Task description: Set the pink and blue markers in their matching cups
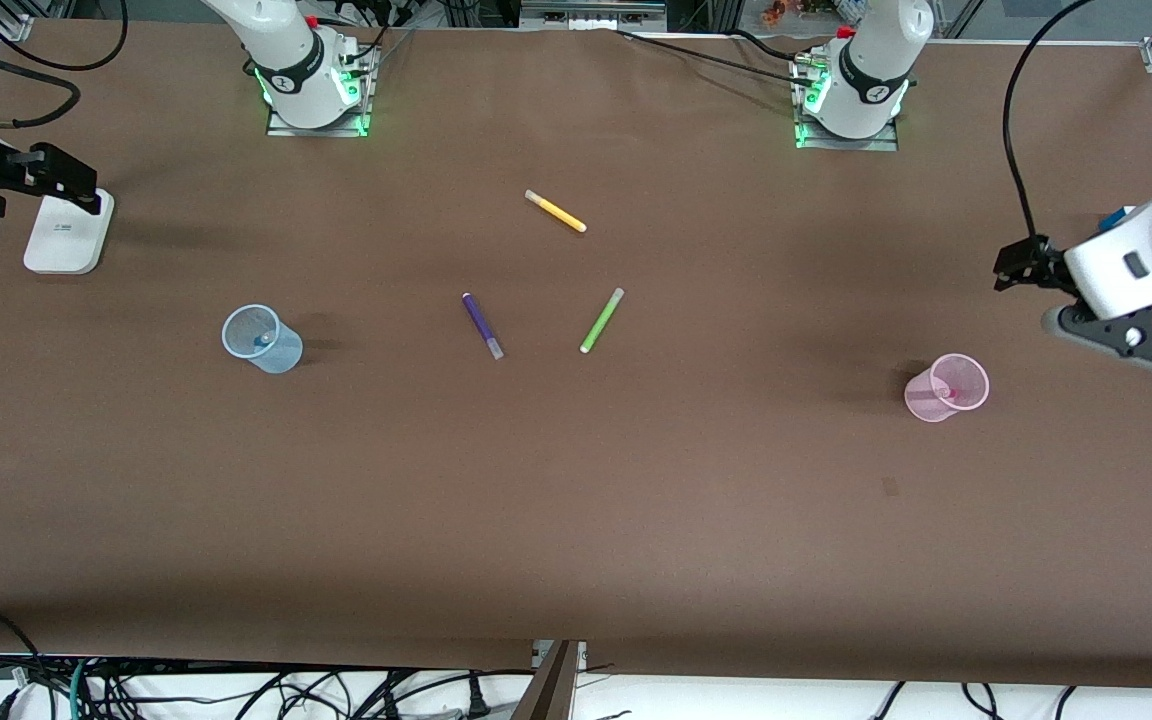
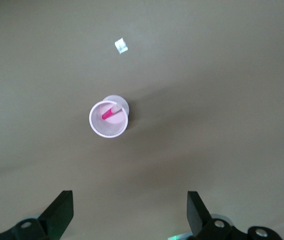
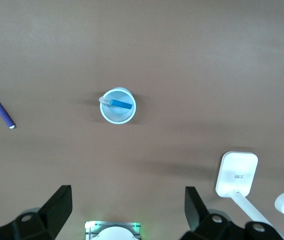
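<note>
The light pink cup (image 1: 946, 387) stands upright toward the left arm's end of the table, with the pink marker (image 1: 939, 394) inside it. In the left wrist view the pink cup (image 2: 109, 119) holds the pink marker (image 2: 111, 113) leaning on its rim. The light blue cup (image 1: 261, 338) stands toward the right arm's end with the blue marker (image 1: 263, 341) inside. It shows in the right wrist view as the blue cup (image 3: 118, 106) and the blue marker (image 3: 119, 104). My left gripper (image 1: 1016, 265) (image 2: 130, 215) hangs open and empty over the table beside the pink cup. My right gripper (image 1: 76, 185) (image 3: 128, 212) is open and empty, raised over the white device.
A yellow pen (image 1: 556, 211), a purple pen (image 1: 482, 325) (image 3: 1, 111) and a lime-green pen (image 1: 601, 320) lie loose mid-table between the cups. A white device (image 1: 69, 232) (image 3: 236, 174) sits at the right arm's end. A small white scrap (image 2: 121, 46) lies near the pink cup.
</note>
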